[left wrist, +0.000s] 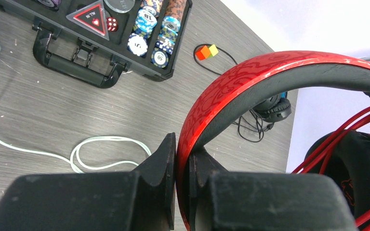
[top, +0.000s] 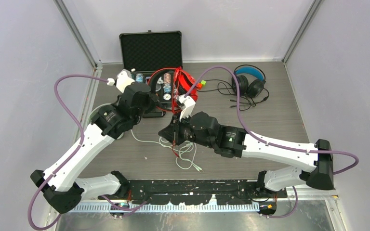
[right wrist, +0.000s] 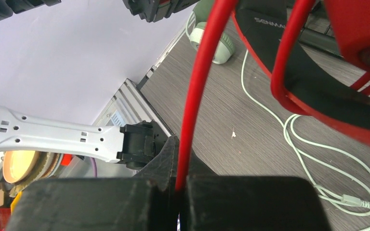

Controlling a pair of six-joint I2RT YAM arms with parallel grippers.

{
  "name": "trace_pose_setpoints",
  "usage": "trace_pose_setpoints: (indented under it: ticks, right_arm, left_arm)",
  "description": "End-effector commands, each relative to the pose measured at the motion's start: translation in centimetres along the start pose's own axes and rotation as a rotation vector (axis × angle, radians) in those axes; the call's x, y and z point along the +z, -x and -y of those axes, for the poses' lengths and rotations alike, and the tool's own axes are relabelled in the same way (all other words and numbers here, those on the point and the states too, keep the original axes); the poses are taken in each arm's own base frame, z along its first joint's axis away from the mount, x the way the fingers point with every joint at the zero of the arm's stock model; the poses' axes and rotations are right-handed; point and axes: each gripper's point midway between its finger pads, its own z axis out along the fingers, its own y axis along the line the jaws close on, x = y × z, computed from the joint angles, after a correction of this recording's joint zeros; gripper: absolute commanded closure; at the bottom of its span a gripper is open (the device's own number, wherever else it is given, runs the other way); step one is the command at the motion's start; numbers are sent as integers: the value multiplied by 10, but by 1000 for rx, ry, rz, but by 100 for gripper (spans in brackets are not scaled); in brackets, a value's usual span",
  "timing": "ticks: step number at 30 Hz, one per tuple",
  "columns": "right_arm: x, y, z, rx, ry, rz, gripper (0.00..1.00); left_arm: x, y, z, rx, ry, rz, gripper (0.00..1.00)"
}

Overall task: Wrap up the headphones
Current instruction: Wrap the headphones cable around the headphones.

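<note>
The left claw (left wrist: 183,151) grips the red headphones (left wrist: 270,72) by the headband, which arches up from its jaws. The right claw (right wrist: 180,166) pinches their red cable (right wrist: 200,86), which rises straight above it. Winding step, I'd say: next, carry the cable round the band, taut.

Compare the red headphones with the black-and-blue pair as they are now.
Colour: the red headphones have a glossy patterned red band; the black headphones have a blue inner band.
Pose: the left gripper is shut on the red headphones' band; the black headphones lie on the table.
Cable: the red cable is pinched in the right gripper; the black cable lies loose.
Both are over-ear and wired.
</note>
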Motion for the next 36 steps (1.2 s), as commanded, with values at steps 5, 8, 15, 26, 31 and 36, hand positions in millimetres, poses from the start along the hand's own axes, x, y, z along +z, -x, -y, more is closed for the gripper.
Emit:
trace_pose_setpoints:
  ticks: [5,8,15,26,31,36]
  right_arm:
    - [6,18,-2,-52,-66,29,99]
    - [7,19,-2,-66,-65,26,99]
    - [9,-1,28,-125,-174,-18,100]
    - [-5,-8,42,-155,-187,-6,83]
    - [-19,-8,36,-148,-119,22,83]
    - [-29,-12,42,-150,-109,41,81]
  left_arm:
    - [-2,22,30,-119,-88,69,100]
    - [-4,24,29,-123,-92,77,100]
    - [-10,18,38,-166,-139,13,100]
    - [-23,17,51,-229,-212,-33,100]
    - [-23,15,50,-236,-210,-42,100]
    - [-26,13,54,-252,-230,-61,100]
